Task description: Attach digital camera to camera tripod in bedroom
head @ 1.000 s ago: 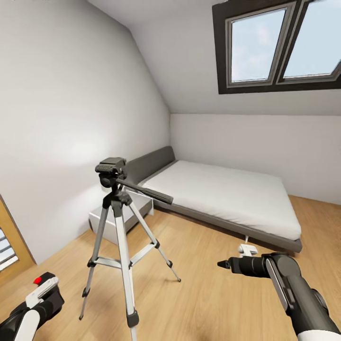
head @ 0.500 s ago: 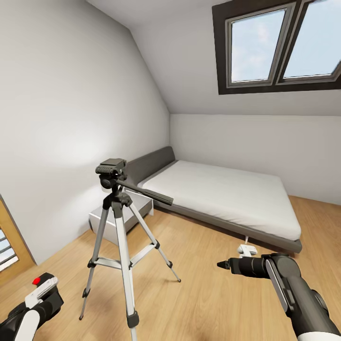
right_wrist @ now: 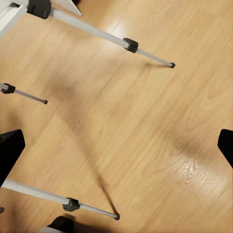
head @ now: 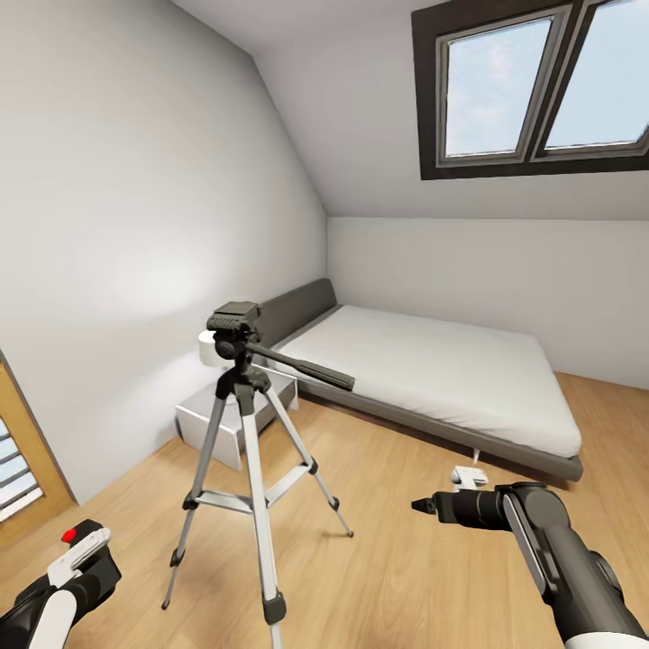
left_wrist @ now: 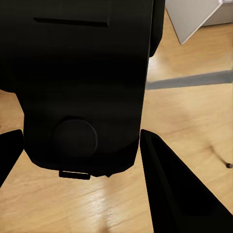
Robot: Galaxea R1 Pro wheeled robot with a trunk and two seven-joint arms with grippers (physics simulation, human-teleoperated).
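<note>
Approach step. Left claw (left_wrist: 77,160) grips the camera (left_wrist: 82,82), low at lower left of the head view. Tripod (head: 242,424) stands left of centre, near the bed (head: 433,379). Right claw (head: 420,506) empty; jaws spread in its wrist view. Next: raise camera onto the tripod's head, probably closing in first.

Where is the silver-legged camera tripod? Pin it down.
In the head view, the silver-legged camera tripod stands on the wood floor left of centre, before the grey nightstand beside the grey bed.
</note>
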